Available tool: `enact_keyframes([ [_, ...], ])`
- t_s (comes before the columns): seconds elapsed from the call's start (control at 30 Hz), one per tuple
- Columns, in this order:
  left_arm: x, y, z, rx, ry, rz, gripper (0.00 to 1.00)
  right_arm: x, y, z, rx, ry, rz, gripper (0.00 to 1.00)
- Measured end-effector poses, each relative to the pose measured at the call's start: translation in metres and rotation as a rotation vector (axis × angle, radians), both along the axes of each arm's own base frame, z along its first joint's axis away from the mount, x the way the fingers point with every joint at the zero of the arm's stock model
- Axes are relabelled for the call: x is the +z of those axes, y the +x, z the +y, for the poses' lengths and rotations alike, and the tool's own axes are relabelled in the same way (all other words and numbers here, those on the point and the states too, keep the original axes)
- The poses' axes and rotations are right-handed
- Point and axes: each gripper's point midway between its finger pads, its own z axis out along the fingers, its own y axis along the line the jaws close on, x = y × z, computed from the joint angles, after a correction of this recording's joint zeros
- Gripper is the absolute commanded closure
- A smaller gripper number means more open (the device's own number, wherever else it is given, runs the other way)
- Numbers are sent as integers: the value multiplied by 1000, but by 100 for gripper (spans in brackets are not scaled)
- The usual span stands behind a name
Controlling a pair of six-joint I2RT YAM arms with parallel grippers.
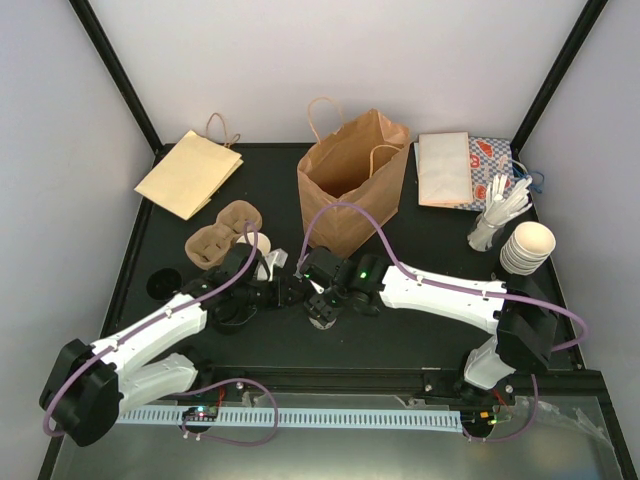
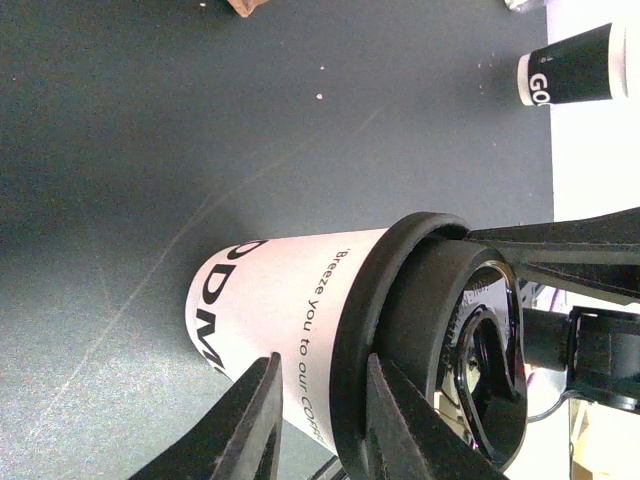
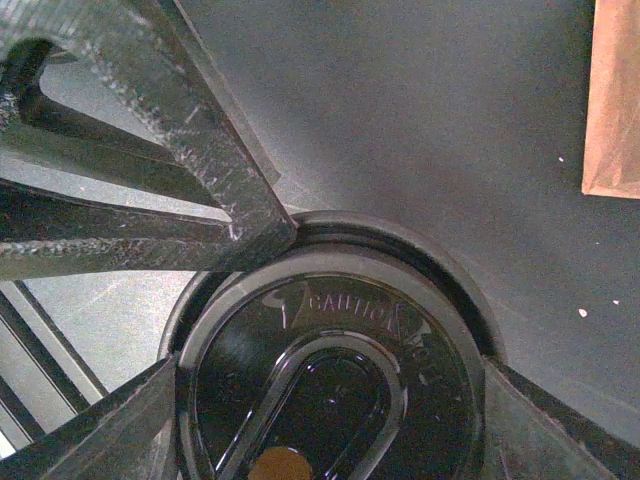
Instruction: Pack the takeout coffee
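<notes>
Takeout coffee (image 2: 290,300) appears upright just before paper bag (image 1: 350,190), arms' side, black lid (image 3: 330,380) on. Wide-spread right hand (image 3: 390,310) bears on lid rim both sides. Narrowly parted left hand (image 2: 322,370) sits under lid rim; grip unclear. Likely step: seat lid, then lift. Press evenly, keep plumb, clear bag mouth and handles. Dark matte surface (image 1: 440,240), faintly scratched; cup carrier (image 1: 222,235) left of bag; pale walls (image 1: 300,60) behind bag.

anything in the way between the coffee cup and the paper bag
Nothing stands on the table between the cup and the brown bag; only the right gripper, clamped on the black lid, hangs there.
</notes>
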Motion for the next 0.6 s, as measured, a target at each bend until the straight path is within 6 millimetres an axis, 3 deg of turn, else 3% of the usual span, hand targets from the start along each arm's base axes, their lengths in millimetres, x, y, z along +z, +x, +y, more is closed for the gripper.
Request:
enact_keyframes([
  [0.6,-2,-1,0,-13,18,7,74,1,-2,0,41,20,-23,34],
])
